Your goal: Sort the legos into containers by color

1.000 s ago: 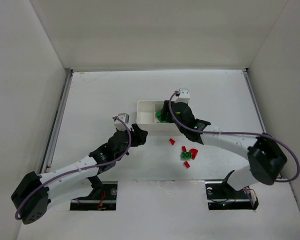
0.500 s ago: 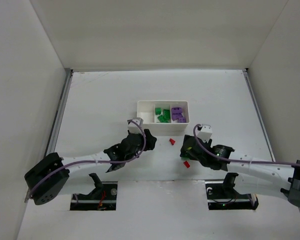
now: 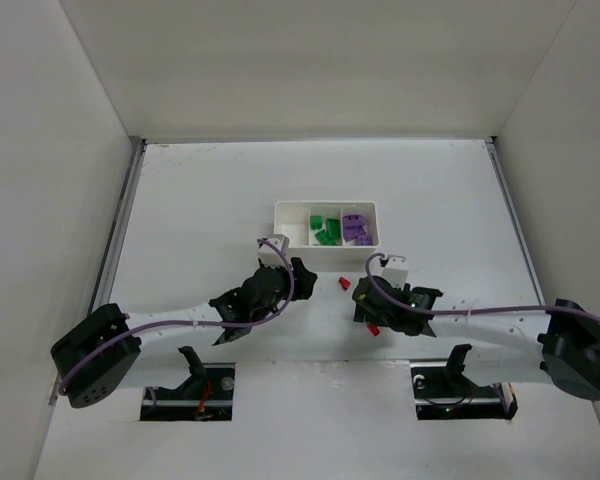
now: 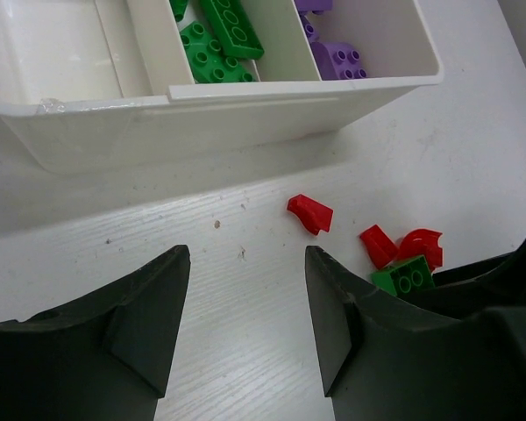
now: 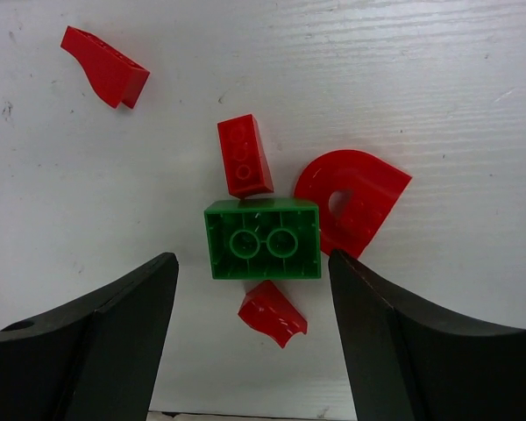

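So, the R gripper [image 3: 368,305] has left the tray [image 3: 325,204]. A sec ago it hung over the mid cell; now it's back above the loose pile, about 5 o'clock of the tray in the top view. Its jaws are wide apart and empty, straddling the green brick [image 5: 263,239] w/o touching it yet.

In the R wrist view three reds crowd that brick: red brick [image 5: 244,156] at 12, red arch [image 5: 355,197] at 2 and hard against it, red chip [image 5: 273,313] at 6. The red wedge [image 5: 103,67] sits apart at 10.

The L gripper [image 4: 245,263] came fwd early in that sec, then held. Its jaws are part-open w/ nothing between them, over bare table [image 4: 245,197] just short of the tray's front wall, wedge at its 3 o'clock.

In the tray, greens [image 3: 325,230] are in the mid cell and purples [image 3: 357,228] in the right one. The left cell [image 3: 292,230] shows nothing in it.

Meaning: prob. one green drop-off is done and the last loose green is being lined up. After that only reds are left, likely for the left cell. Risk: closing jaws may nudge or catch the arch or red brick.
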`<action>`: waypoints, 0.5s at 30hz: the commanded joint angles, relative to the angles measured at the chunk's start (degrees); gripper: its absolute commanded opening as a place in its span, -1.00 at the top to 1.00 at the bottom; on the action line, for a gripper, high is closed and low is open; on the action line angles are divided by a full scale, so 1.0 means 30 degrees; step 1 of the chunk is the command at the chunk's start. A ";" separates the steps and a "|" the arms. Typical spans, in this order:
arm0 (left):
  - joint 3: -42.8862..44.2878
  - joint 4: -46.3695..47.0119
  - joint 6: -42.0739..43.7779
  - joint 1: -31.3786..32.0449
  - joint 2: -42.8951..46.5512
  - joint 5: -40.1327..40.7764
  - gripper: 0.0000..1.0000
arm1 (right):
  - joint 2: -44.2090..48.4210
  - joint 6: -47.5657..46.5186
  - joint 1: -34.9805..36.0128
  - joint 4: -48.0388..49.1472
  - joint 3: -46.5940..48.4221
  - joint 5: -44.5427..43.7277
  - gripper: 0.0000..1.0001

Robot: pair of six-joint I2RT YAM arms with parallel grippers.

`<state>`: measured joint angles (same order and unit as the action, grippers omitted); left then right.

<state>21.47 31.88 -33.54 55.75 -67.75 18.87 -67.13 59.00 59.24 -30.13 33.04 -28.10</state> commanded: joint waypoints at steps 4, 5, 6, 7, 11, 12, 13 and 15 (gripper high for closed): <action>0.0400 0.1181 0.0340 -0.0140 0.0258 0.0037 -0.05 | -0.0853 -0.0449 -0.0368 0.1663 0.0179 0.0284 -0.48; 0.0400 0.1181 0.0369 -0.0169 0.0287 0.0037 -0.05 | -0.1029 -0.0507 -0.0368 0.1751 0.0208 0.0284 -0.44; 0.0371 0.1181 0.0398 -0.0199 0.0316 0.0037 -0.05 | -0.1262 -0.0536 -0.0368 0.1868 0.0237 0.0226 -0.38; 0.0342 0.1181 0.0399 -0.0257 0.0345 0.0037 -0.05 | -0.1555 -0.0595 -0.0368 0.1956 0.0296 0.0138 -0.33; 0.0108 0.1210 0.0399 -0.0462 0.0491 0.0037 -0.05 | -0.2319 -0.0537 -0.0339 0.1841 0.0676 -0.0622 0.04; 0.0020 0.1239 0.0399 -0.0520 0.0550 0.0037 -0.05 | -0.2261 -0.0537 -0.0281 0.1666 0.0822 -0.0886 0.09; -0.0067 0.1297 0.0341 -0.0579 0.0580 0.0037 -0.05 | -0.2145 -0.0508 -0.0165 0.1403 0.1027 -0.1091 0.13; -0.0127 0.1414 0.0340 -0.0638 0.0580 0.0037 -0.06 | -0.1590 -0.0536 0.0274 0.0818 0.1495 -0.1327 0.15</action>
<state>21.45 32.53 -33.26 54.24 -67.64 18.87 -73.52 57.58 58.78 -26.44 34.26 -29.08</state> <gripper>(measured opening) 0.525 0.558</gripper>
